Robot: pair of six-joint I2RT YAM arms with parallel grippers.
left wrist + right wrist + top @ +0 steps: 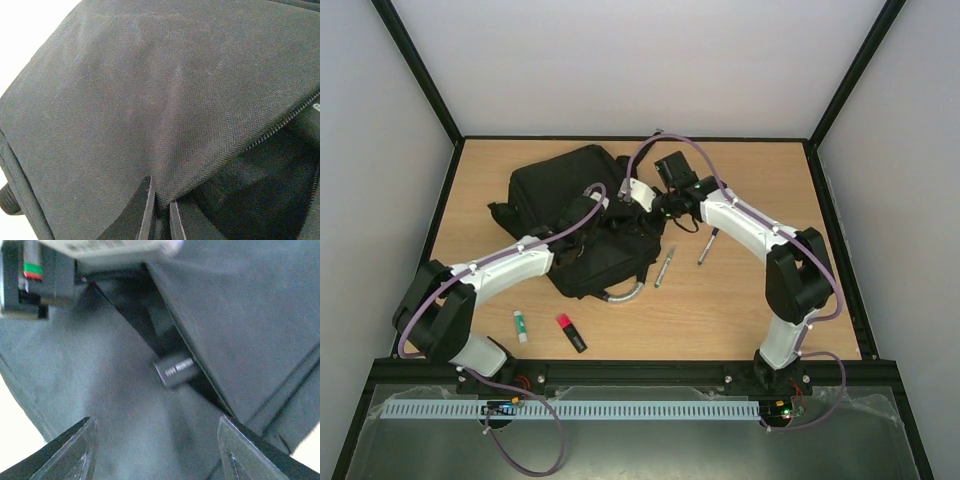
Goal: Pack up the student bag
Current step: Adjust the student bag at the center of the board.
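The student bag (575, 215) is a large black fabric backpack lying at the table's centre-left, with its grey curved handle (625, 293) at the near side. My left gripper (603, 207) is shut on a fold of the bag's fabric (165, 150) beside a zipper line (280, 125), and its fingers (142, 210) pinch the cloth. My right gripper (155, 432) hangs open just above the bag, close to the left one. Between its fingers I see dark fabric. A short black cylinder with white lettering (175, 371) lies in the gap between two fabric panels.
Two pens (664, 268) (706, 247) lie on the wood right of the bag. A white and green glue stick (521, 325) and a red-capped black marker (571, 333) lie near the front edge. Black frame rails border the table (740, 310).
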